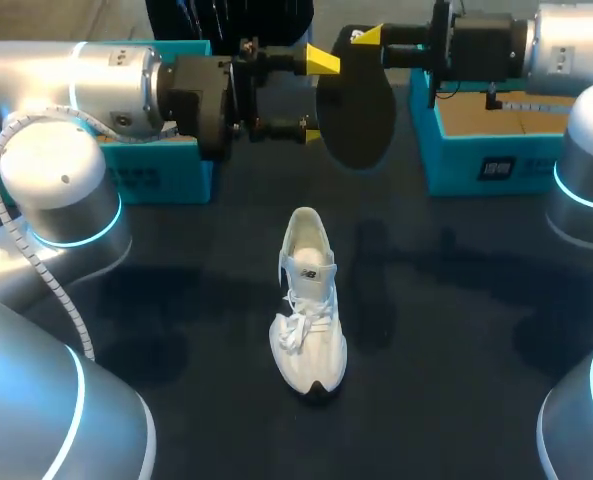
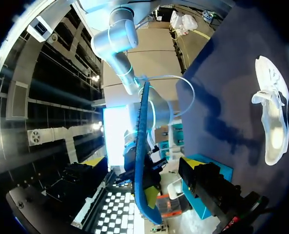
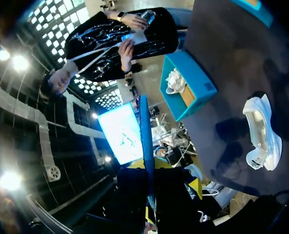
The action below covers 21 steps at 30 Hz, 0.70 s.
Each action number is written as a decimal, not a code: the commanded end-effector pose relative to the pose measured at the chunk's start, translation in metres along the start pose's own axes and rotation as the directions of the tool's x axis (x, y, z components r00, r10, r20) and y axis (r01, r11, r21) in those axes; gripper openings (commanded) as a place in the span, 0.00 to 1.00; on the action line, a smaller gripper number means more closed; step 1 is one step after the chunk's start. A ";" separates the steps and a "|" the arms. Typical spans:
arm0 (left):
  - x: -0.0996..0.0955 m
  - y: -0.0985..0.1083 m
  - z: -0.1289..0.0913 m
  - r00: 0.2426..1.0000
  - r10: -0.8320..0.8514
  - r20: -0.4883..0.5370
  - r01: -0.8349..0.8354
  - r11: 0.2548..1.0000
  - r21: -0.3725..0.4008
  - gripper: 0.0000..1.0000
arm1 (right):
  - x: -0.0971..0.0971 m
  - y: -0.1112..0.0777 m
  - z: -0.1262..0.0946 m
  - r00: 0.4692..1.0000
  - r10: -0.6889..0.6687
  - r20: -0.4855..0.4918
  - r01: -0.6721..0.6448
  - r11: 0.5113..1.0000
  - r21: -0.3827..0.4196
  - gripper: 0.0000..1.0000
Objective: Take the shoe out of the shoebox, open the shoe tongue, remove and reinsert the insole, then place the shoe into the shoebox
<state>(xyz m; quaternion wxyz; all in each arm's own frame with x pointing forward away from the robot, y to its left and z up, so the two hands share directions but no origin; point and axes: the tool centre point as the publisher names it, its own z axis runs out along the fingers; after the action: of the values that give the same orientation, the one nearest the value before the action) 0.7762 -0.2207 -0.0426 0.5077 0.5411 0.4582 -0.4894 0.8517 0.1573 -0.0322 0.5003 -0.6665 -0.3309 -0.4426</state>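
A white shoe (image 1: 307,300) lies on the dark table, toe toward me; it also shows in the wrist views (image 2: 273,114) (image 3: 262,131). High over the table's back, my right gripper (image 1: 368,38) is shut on the top edge of a dark insole (image 1: 356,110), which hangs down from it. From the wrist cameras the insole shows edge-on as a thin blue strip (image 2: 143,161) (image 3: 144,141). My left gripper (image 1: 316,95) stands wide open at the insole's left edge, one yellow fingertip (image 1: 323,60) above and one below, not closed on it.
A teal shoebox (image 1: 161,170) stands at the back left under my left arm. A second teal box (image 1: 496,160) with a cardboard lining stands at the back right. In the right wrist view a teal box (image 3: 205,87) holds another white shoe.
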 end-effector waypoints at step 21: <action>0.006 0.006 0.013 1.000 0.014 0.018 -0.014 1.000 0.000 0.00 | -0.007 -0.011 0.016 1.000 0.013 -0.013 -0.013 1.000 0.011 0.00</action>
<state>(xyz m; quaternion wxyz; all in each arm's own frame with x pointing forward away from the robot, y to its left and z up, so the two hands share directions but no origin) 0.7815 -0.2323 -0.0469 0.5144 0.5398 0.4511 -0.4905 0.8430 0.1734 -0.0363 0.5102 -0.6615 -0.3265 -0.4422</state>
